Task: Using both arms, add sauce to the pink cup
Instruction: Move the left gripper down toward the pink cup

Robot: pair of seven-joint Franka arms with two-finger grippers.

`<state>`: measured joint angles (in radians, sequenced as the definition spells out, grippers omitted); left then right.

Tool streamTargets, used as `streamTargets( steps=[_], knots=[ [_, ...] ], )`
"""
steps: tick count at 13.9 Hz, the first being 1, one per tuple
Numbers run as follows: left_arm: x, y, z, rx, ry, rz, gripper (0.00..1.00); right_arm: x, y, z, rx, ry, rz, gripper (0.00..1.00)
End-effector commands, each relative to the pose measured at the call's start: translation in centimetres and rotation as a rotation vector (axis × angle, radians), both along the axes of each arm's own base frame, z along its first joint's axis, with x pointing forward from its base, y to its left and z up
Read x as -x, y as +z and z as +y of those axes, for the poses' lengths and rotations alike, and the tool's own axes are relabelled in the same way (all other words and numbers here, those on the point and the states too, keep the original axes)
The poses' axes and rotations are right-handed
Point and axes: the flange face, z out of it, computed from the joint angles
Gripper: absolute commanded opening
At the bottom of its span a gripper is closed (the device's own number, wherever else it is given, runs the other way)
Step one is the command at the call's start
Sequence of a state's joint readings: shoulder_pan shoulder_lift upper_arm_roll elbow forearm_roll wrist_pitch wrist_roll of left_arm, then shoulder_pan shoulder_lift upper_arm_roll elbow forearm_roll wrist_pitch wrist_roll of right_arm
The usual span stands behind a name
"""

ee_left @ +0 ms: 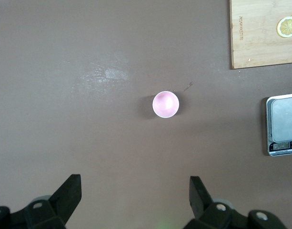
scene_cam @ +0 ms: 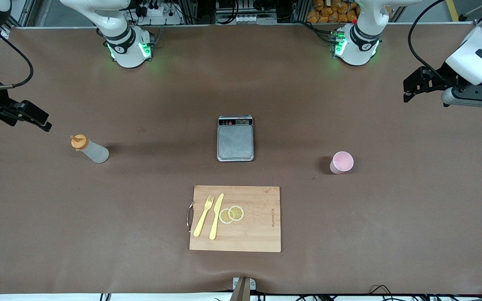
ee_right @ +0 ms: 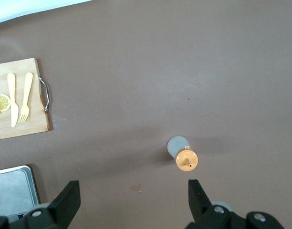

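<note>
Sauce bottle (scene_cam: 89,149) and pink cup (scene_cam: 341,162) stand untouched, scale (scene_cam: 235,138) between. Left gripper (ee_left: 135,195) and right gripper (ee_right: 134,199) are held wide, empty, above the table.

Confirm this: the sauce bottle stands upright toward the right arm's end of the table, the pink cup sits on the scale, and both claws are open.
One thing is wrong: the pink cup is not on the scale. It stands on the bare table, apart from the scale, toward the left arm's end; the front view shows this. The sauce bottle does stand upright toward the right arm's end, and the left claw and right claw are both open.
</note>
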<state>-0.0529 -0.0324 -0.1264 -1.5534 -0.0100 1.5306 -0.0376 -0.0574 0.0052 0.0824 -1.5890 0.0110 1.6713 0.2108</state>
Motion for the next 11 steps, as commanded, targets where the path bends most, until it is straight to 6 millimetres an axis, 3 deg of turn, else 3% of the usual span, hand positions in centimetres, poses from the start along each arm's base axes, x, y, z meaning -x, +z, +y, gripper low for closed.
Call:
streamTargets(
  steps=[1,4,10,11],
  knots=[
    [0.0,0.5,0.4,-0.017,0.001,-0.001,1.00,0.2,0.3,0.1,-0.006,-0.001,-0.004,1.00],
    [-0.2,2.3,-0.2,-0.004,0.000,-0.039,1.00,0.1,-0.1,0.2,-0.004,0.000,0.005,1.00],
    [-0.5,1.8,1.0,-0.014,0.023,-0.022,1.00,0.1,0.2,-0.9,-0.003,-0.017,-0.003,1.00],
    [-1.0,1.0,1.0,-0.017,0.028,-0.008,1.00,0.1,0.1,-1.3,-0.001,-0.024,-0.001,1.00]
  ],
)
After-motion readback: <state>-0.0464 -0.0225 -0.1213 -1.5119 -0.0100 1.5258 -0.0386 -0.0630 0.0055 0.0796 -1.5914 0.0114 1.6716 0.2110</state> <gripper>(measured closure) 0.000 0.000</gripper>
